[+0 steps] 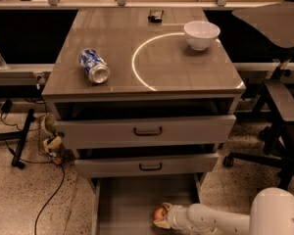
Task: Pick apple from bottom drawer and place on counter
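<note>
- Camera view: we're looking down on the cabinet, and the bottom drawer (125, 204) is pulled out
- The white arm (220, 220) reaches in from the lower right, with the gripper (160, 216) low over the drawer floor near the middle
- The jaws stand apart, one above and one below the apple (159, 212)
- The apple is red-orange and sits between them in the drawer, close to both; we can't tell whether either is touching it
- Up top, the counter (186, 75) shows its white circle line (135, 68)
- A blue-and-white can (94, 66) lies on its side left of the circle
- A white bowl (201, 34) stands upright on the line at the back right
- A small dark object (156, 16) rests near the back edge
- The two upper drawer fronts (147, 131) sit slightly open, each with a black handle
- On the floor, a black cable (49, 199) trails on the left and a chair (279, 102) stands on the right
</note>
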### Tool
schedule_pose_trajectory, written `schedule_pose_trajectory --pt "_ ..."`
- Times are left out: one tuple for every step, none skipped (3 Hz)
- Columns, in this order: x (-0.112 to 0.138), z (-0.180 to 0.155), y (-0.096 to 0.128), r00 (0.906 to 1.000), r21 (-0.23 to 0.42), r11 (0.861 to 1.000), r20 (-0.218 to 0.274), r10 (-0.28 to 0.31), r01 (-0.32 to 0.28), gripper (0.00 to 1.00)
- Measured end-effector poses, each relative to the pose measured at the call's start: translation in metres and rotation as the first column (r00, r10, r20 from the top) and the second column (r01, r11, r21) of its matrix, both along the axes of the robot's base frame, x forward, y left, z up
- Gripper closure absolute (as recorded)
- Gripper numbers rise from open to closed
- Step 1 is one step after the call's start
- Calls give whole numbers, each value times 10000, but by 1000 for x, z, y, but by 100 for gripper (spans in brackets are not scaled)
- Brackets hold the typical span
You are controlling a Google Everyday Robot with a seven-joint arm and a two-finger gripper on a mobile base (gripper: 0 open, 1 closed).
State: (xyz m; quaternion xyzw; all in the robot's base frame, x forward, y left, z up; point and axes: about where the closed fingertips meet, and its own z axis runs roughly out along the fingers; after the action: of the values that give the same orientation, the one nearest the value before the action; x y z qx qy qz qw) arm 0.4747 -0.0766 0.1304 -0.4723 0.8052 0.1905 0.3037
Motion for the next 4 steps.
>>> schedule_pose_trajectory --pt "2 32 -2 9998 109 9997 78 209 -210 96" --pt "14 96 -8 9967 255 9982 630 518 -535 100" --pt "29 185 -30 9866 199 9957 1382 871 -907 100" --pt "29 185 -30 9866 199 9957 1382 871 -907 100"
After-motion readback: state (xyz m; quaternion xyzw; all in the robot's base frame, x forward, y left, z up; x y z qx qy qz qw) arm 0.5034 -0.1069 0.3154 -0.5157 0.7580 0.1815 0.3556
